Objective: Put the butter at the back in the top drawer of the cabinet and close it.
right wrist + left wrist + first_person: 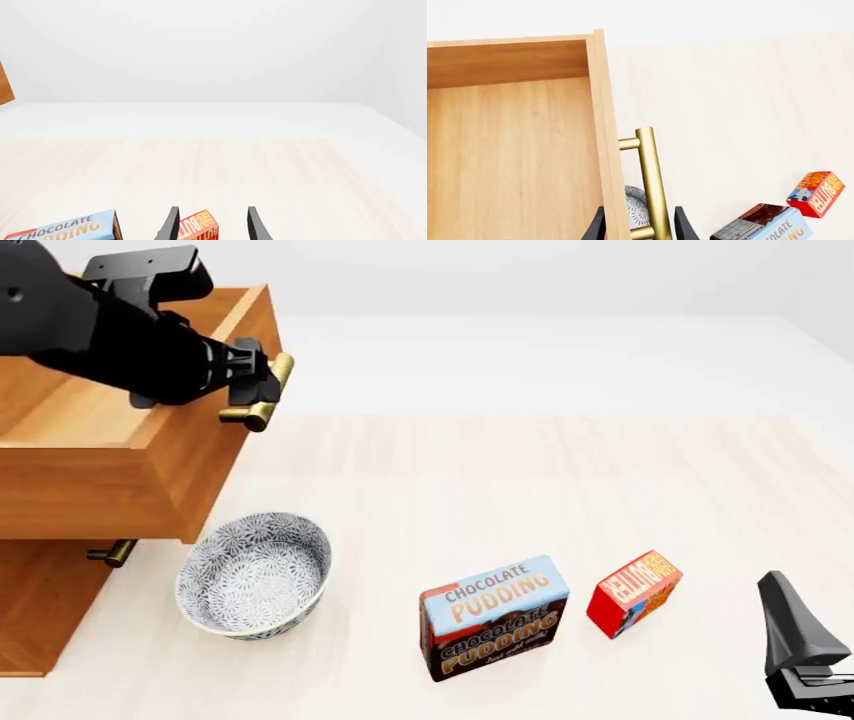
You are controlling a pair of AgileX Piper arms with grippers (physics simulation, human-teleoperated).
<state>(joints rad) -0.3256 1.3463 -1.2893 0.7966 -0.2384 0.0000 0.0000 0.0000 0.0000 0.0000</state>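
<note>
The butter [635, 593] stands on the tabletop [534, 480] near its front edge, toward the right front corner, just beside the pudding box [494, 617] and apart from it. The pudding box stands upright nearer the middle of the front edge, and a patterned bowl [255, 574] sits farther toward the left edge, close below the pulled-out drawer. The cabinet [40, 605] occupies the left edge of the tabletop, and its top drawer [120, 480] is drawn out, its wooden floor bare in the left wrist view. A lower handle [112, 552] peeks from under the open drawer. The left gripper [260, 390] is at the brass handle [267, 392] of the top drawer; in the left wrist view its two dark fingertips [684, 226] stand on either side of the bar with small gaps showing, so the jaws straddle the handle, and whether they press on it cannot be told. The right gripper [801, 660] hangs low at the right front corner of the tabletop, near the butter but not touching it. In the right wrist view its fingers [255, 222] are spread apart, jaws open, with the red box seen between them farther off, and the pudding box's blue top at the side.
</note>
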